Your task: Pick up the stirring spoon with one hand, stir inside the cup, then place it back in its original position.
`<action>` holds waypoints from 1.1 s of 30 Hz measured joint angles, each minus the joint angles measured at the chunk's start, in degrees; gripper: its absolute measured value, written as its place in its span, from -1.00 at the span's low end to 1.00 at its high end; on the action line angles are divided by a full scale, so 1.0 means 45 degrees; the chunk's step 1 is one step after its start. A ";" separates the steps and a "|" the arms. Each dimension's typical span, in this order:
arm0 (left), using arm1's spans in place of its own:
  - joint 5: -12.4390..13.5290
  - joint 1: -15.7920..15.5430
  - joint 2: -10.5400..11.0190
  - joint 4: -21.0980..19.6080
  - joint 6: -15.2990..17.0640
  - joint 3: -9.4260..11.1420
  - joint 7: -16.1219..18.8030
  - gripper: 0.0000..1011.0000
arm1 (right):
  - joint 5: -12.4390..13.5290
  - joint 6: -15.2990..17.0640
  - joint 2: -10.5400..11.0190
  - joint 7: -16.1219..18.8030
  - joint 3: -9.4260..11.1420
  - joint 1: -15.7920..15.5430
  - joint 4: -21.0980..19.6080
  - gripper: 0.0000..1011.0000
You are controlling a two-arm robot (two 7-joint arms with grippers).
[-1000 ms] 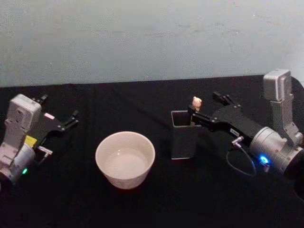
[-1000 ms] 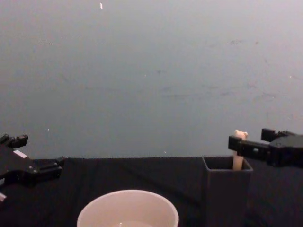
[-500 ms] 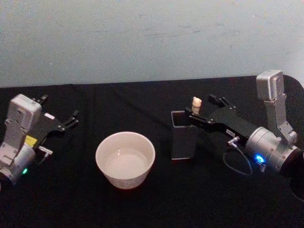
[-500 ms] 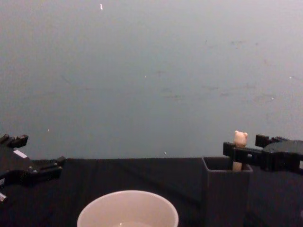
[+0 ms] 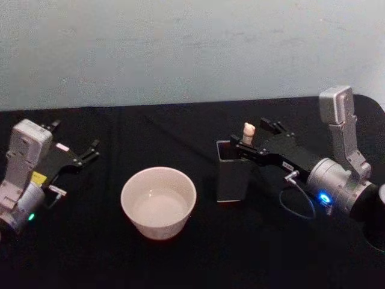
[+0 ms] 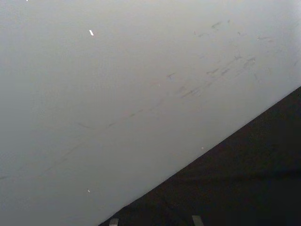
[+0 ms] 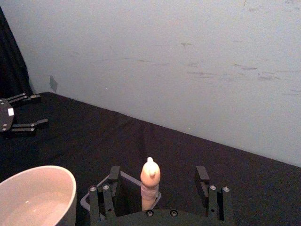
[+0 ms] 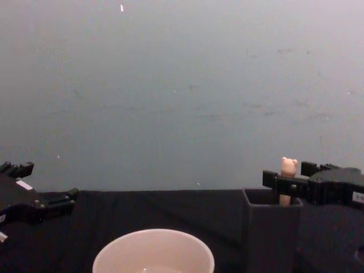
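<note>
- The right gripper (image 7: 157, 175) is held over the mouth of the dark grey holder (image 5: 231, 174). Its jaws are apart, with one finger on each side of the stirring spoon (image 7: 149, 181), and no contact with the handle can be seen.
- The spoon is stood upright in the holder, which is set just to the right of the cup (image 5: 159, 229) on the black table (image 5: 198, 259). Only the cream handle and its knob are exposed.
- If the jaws are closed off-centre, the handle may be pushed against the holder wall and tilted rather than gripped.
- The handle is judged slim and rounded, so a hold taken too near the knob may be lost once the spoon is lifted.
- The holder is tall and narrow. It may be tipped or dragged towards the cup if its rim is caught by a finger or the spoon is pulled out at a slant.
- The spoon's bowl is hidden inside the holder, and it may be snagged on the rim if the spoon is raised too little before being carried across.
- The left gripper (image 5: 75, 137) is parked well to the left of the cup with its jaws apart, and no trouble is expected from it.
</note>
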 joint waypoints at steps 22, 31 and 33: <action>0.0000 -0.0001 0.0000 0.0000 0.0000 0.0000 -0.0001 0.98 | -0.0064 0.0060 -0.0047 0.0012 0.0000 0.0044 0.0057 0.98; 0.0000 -0.0001 0.0000 0.0000 0.0000 0.0000 0.0000 0.98 | -0.0050 0.0052 -0.0037 0.0003 -0.0001 0.0034 0.0045 0.93; 0.0000 -0.0001 0.0000 0.0000 0.0000 0.0000 0.0000 0.98 | -0.0048 0.0049 -0.0034 0.0003 -0.0001 0.0031 0.0041 0.86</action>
